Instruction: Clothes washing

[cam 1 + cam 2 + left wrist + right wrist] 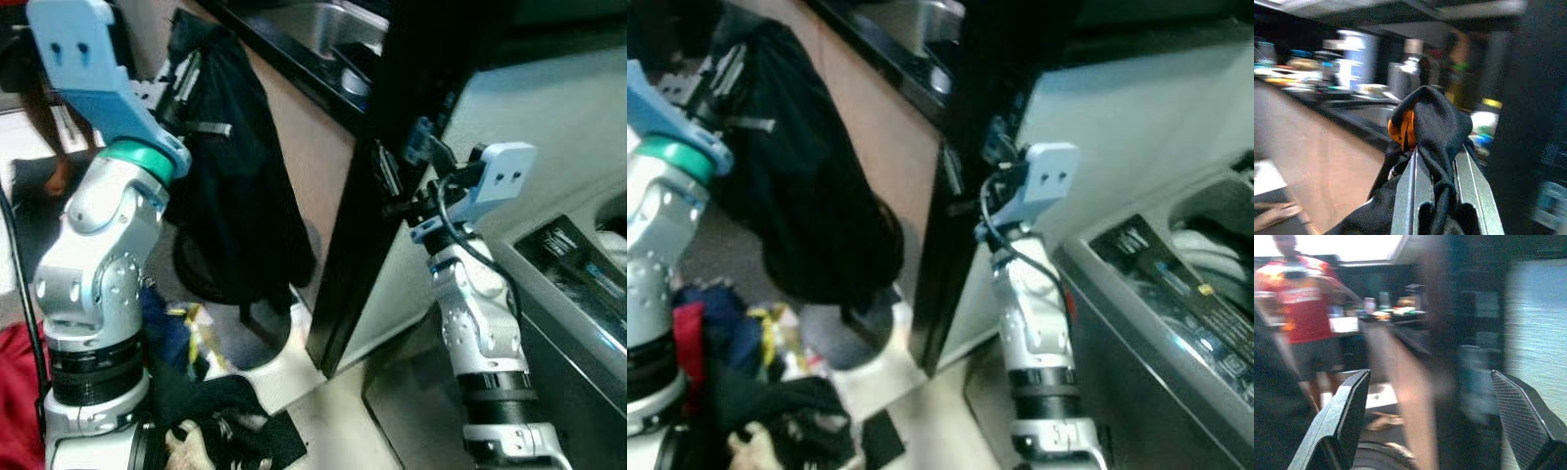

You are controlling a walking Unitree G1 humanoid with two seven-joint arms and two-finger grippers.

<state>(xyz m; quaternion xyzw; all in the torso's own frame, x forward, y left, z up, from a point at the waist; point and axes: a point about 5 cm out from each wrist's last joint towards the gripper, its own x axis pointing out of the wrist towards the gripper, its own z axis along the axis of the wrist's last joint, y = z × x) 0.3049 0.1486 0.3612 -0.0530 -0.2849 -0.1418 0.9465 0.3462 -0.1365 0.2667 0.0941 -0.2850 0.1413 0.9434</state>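
Note:
A black garment [230,186] hangs from my left gripper [186,83], which is raised high at the left and shut on the cloth's top. In the left wrist view the black cloth [1437,127], with an orange patch, bunches between the two fingers [1408,196]. My right gripper [407,181] is lifted in front of the dark cabinet edge, its two fingers [1339,416] spread wide with nothing between them. The washing machine [1176,323] stands at the right, top open, the pale tub rim inside. More clothes [220,421] lie in a heap on the floor at the lower left.
A dark counter with a steel sink [323,29] runs along the back above a tan cabinet front [309,147]. A black vertical panel [377,196] stands between counter and washer. Red cloth [15,392] lies at far left. A person in a red shirt [1300,303] stands across the room.

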